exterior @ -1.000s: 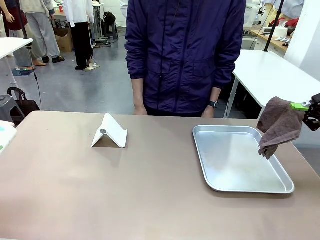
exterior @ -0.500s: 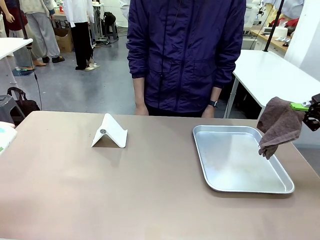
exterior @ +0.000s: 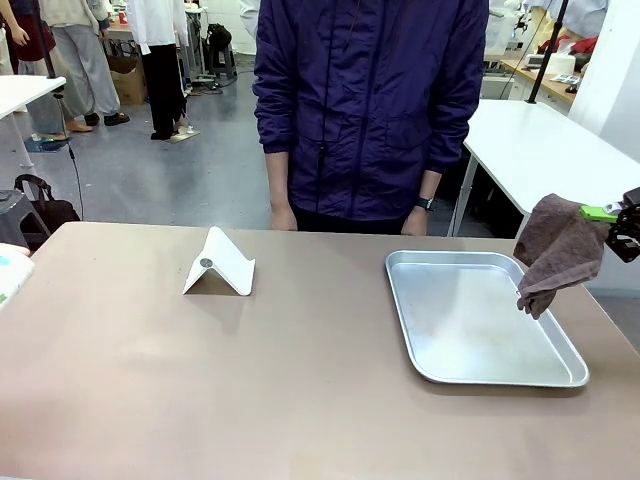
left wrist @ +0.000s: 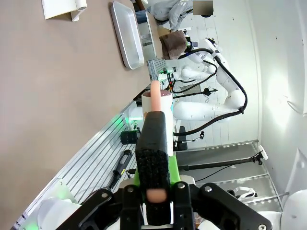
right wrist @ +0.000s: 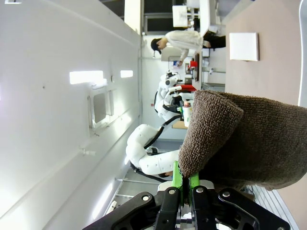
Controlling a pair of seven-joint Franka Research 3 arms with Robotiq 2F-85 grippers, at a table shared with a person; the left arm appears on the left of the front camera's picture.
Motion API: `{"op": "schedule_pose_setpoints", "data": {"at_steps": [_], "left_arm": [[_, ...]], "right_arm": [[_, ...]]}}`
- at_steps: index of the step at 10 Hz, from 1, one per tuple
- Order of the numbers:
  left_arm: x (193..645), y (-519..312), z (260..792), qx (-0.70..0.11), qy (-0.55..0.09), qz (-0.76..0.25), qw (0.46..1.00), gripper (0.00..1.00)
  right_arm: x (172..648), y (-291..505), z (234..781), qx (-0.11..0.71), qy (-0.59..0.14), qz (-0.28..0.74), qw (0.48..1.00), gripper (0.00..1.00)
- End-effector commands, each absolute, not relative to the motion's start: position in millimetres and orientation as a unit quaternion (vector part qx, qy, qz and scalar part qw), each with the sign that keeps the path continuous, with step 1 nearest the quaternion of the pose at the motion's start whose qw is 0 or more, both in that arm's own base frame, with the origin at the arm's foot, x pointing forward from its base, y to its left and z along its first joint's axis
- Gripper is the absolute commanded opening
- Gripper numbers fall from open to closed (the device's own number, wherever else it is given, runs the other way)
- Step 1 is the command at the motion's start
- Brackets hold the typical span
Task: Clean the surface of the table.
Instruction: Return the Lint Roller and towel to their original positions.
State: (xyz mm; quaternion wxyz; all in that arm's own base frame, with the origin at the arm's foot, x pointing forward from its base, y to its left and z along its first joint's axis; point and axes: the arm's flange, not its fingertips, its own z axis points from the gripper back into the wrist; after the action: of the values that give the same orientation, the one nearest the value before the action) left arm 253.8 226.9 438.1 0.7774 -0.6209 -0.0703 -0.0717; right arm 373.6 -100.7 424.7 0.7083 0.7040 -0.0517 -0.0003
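The table (exterior: 300, 380) has a matte tan-brown top and also shows in the left wrist view (left wrist: 57, 86). At the table's right edge, above the rim of the tray, my right gripper (exterior: 612, 215) is shut on a brown cloth (exterior: 555, 250) that hangs from it. In the right wrist view the green pads (right wrist: 176, 175) pinch a corner of the cloth (right wrist: 249, 139). My left gripper (left wrist: 156, 191) is shut on a lint roller, off the table's left side.
A shiny metal tray (exterior: 480, 320) lies at the right of the table. A white folded stand (exterior: 220, 265) sits at the left middle. A person in a dark blue jacket (exterior: 370, 110) stands at the far edge, hands down. A white table (exterior: 540, 150) is at the right.
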Motion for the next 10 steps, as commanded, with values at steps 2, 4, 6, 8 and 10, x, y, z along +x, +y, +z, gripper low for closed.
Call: {"op": "schedule_pose_setpoints", "data": {"at_steps": [2, 4, 6, 8, 10], "left_arm": [[292, 191, 463, -0.652, -0.037, -0.101, 0.750, 0.22], [334, 135, 491, -0.631, 0.000, -0.071, 0.773, 0.22], [370, 83, 504, -0.591, 0.024, -0.040, 0.806, 0.22], [402, 40, 517, -0.547, 0.007, 0.008, 0.837, 0.22], [446, -14, 524, -0.455, 0.012, 0.022, 0.890, 0.22]], "right_arm": [[405, -64, 438, 0.663, -0.065, -0.017, 0.745, 0.06], [449, -10, 448, 0.628, -0.089, -0.001, 0.773, 0.06], [492, 52, 430, 0.599, -0.031, 0.005, 0.800, 0.06], [519, 107, 416, 0.571, 0.011, 0.033, 0.820, 0.06], [528, 161, 394, 0.541, 0.071, 0.065, 0.836, 0.06]]}}
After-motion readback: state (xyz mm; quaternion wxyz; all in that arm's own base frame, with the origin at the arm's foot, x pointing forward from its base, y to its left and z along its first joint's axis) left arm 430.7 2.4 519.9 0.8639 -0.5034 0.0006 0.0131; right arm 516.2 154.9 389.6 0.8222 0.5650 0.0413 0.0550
